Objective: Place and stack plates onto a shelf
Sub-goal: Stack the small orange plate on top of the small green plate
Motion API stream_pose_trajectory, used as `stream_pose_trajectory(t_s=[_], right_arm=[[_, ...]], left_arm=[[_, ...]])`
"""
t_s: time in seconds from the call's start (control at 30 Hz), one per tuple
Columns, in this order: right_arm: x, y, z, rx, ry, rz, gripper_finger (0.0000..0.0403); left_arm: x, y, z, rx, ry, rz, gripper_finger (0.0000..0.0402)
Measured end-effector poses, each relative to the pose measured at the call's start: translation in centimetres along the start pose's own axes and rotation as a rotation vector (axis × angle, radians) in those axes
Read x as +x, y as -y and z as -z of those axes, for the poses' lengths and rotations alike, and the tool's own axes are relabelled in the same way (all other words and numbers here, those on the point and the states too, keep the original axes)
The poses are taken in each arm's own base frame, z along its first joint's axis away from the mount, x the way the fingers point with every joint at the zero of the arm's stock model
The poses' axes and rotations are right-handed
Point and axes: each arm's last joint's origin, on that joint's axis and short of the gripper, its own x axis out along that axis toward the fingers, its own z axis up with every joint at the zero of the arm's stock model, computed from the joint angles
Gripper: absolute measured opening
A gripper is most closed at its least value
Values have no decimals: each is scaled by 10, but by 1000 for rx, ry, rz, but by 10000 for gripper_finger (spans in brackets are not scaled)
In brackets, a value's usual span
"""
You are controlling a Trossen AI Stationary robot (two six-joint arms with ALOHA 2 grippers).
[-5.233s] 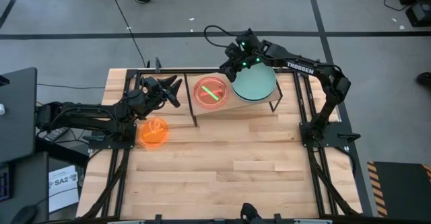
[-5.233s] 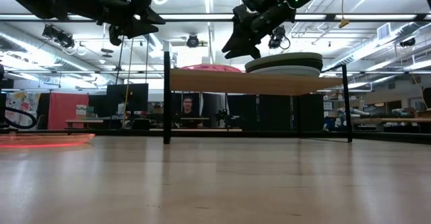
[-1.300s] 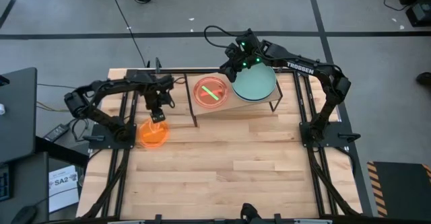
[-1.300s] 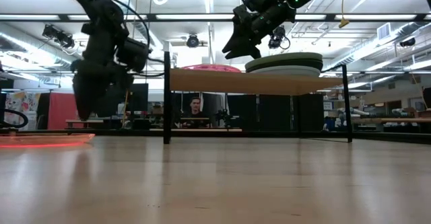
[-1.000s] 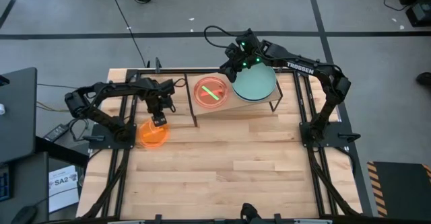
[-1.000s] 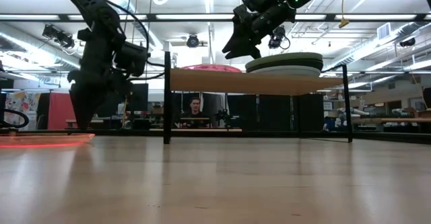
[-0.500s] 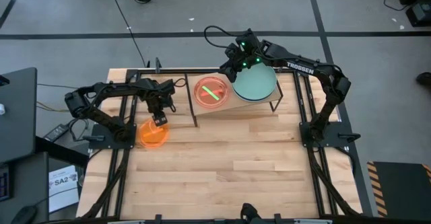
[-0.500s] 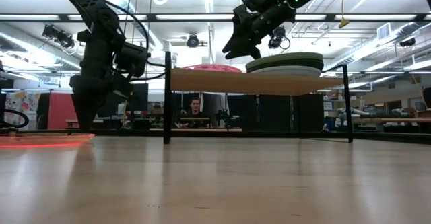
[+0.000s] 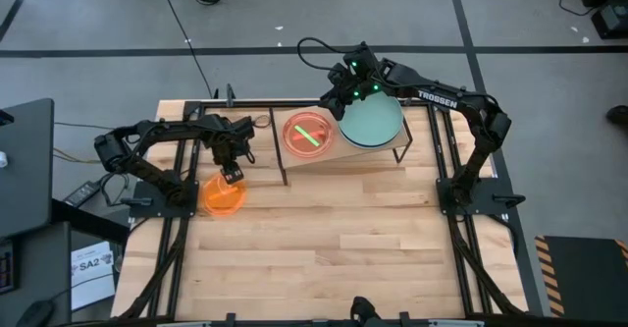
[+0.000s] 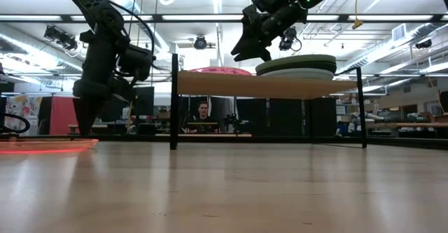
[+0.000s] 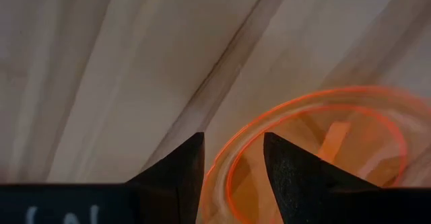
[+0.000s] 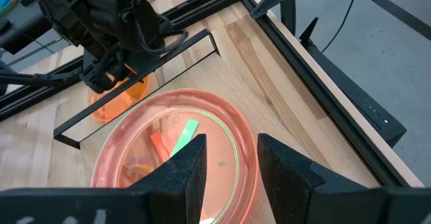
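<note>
A translucent orange plate lies flat on the tabletop at the left, low in the low view. My left gripper points straight down over the plate's far rim and is open. In the left wrist view, one finger stands outside the rim and one inside it. Whether either finger touches the plate, I cannot tell. The slanted wooden shelf carries a translucent pink plate with a green streak inside. Beside it is a stack topped by a light-blue plate. My right gripper hangs open above the shelf, over the pink plate.
Black metal rails run along the table's left, right and far sides. The shelf's thin black legs stand on the tabletop. The near half of the wooden table is bare wood. A person sits in the room beyond.
My left gripper has sunk a long way toward the orange plate's far rim. It has also turned to point straight down while moving sideways. The orange plate has not moved.
</note>
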Motion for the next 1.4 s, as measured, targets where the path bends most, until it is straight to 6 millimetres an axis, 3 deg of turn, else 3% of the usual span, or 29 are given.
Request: stream_pose_trajectory(t_s=[0.87,1.4], right_arm=[[0,0,0,0,0,0,139],[0,0,0,0,0,0,139]], left_arm=[[0,-1,0,-10,-4,-14,160],[0,-2,1,-107,-12,-59,160]])
